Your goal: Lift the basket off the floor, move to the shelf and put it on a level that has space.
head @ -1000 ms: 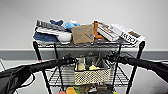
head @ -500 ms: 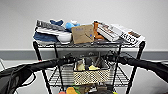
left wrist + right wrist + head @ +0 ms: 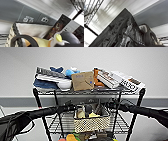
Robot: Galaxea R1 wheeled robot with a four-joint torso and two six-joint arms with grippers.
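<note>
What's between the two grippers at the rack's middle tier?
In the head view, the basket spans the gap between the left gripper and right gripper, at the middle tier.

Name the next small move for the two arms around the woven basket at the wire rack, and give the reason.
Probably draw back from it to the sides. The small cream-and-dark woven basket has been released between both dark arms at the black wire rack's middle silver-grey grid tier, which has bare grid beside it. Whether the basket's base already rests on it cannot be told.
</note>
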